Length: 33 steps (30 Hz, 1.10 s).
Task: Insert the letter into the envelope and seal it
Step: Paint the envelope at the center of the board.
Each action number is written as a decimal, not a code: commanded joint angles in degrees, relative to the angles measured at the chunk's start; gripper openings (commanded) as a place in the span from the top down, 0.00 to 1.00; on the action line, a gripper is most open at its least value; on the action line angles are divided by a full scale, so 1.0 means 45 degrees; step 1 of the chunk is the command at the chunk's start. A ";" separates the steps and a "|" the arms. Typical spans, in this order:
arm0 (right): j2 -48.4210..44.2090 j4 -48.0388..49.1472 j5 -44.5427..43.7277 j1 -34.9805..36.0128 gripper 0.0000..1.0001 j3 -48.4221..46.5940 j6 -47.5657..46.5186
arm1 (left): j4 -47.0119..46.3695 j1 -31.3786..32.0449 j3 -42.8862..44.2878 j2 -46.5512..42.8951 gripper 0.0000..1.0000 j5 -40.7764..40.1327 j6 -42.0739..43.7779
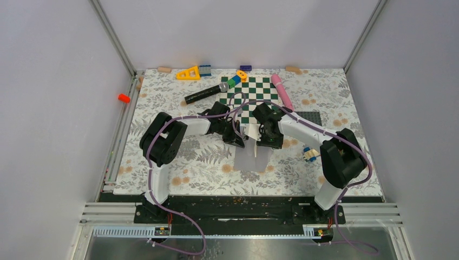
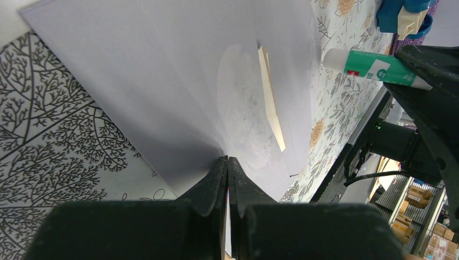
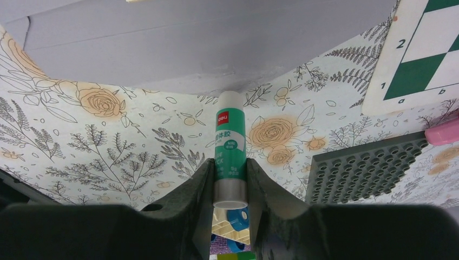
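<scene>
The light grey envelope (image 1: pixel 253 160) lies flat on the floral table just ahead of both arms. In the left wrist view the envelope (image 2: pixel 162 81) covers the middle of the frame, with a thin tan strip (image 2: pixel 270 97) across it. My left gripper (image 2: pixel 227 158) is shut, its tips pressing on the envelope near its left side. My right gripper (image 3: pixel 227 162) is shut on a green and white glue stick (image 3: pixel 230 146), whose white tip touches the envelope's edge (image 3: pixel 189 43). The letter is hidden.
A green chessboard (image 1: pixel 254 97) lies behind the grippers, with a black microphone (image 1: pixel 205 93) to its left and a pink tube (image 1: pixel 281 91) to its right. A dark studded plate (image 3: pixel 362 168) sits right of the right gripper, and a small toy (image 1: pixel 309 154) lies near that arm.
</scene>
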<state>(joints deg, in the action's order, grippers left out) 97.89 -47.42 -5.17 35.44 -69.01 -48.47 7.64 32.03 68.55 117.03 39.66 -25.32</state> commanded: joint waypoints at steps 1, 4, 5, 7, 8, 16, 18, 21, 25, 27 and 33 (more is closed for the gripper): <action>0.0138 -0.0088 -0.0366 0.0176 1.00 0.0062 -0.0328 | 0.0666 0.0089 -0.0293 0.0126 1.00 -0.1715 0.0646; 0.0208 -0.0098 -0.0277 0.0303 1.00 0.0118 -0.0361 | 0.0678 0.0089 -0.0281 0.0125 1.00 -0.1715 0.0646; 0.0233 -0.0128 -0.0260 0.0339 1.00 0.0123 -0.0394 | 0.0684 0.0089 -0.0286 0.0125 1.00 -0.1722 0.0646; 0.0357 -0.0175 -0.0248 0.0395 1.00 0.0121 -0.0418 | 0.0669 0.0089 -0.0309 0.0125 1.00 -0.1725 0.0637; 0.0450 -0.0152 -0.0298 0.0429 1.00 0.0107 -0.0411 | 0.0683 0.0089 -0.0310 0.0143 1.00 -0.1723 0.0633; 0.0571 0.0910 -0.0824 0.0429 1.00 0.0054 -0.0238 | 0.0685 0.0089 -0.0312 0.0126 1.00 -0.1704 0.0646; 0.0622 0.1092 -0.0875 0.0452 1.00 0.0007 -0.0157 | 0.0672 0.0089 -0.0310 0.0125 1.00 -0.1689 0.0646; 0.0645 0.1417 -0.0930 0.0461 1.00 -0.0022 -0.0058 | 0.0673 0.0091 -0.0312 0.0150 1.00 -0.1683 0.0646; 0.0684 0.1764 -0.0956 0.0502 1.00 -0.0010 0.0017 | 0.0670 0.0108 -0.0291 0.0164 1.00 -0.1680 0.0646; 0.0687 0.1934 -0.0975 0.0513 1.00 -0.0015 0.0056 | 0.0676 0.0098 -0.0293 0.0193 1.00 -0.1665 0.0646; 0.0785 0.2717 -0.1424 0.0529 1.00 0.0074 0.0109 | 0.0664 0.0108 -0.0290 0.0226 1.00 -0.1655 0.0646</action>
<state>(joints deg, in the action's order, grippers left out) 100.29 -39.59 -10.15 37.10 -68.60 -48.62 7.64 32.03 68.55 117.03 39.66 -25.34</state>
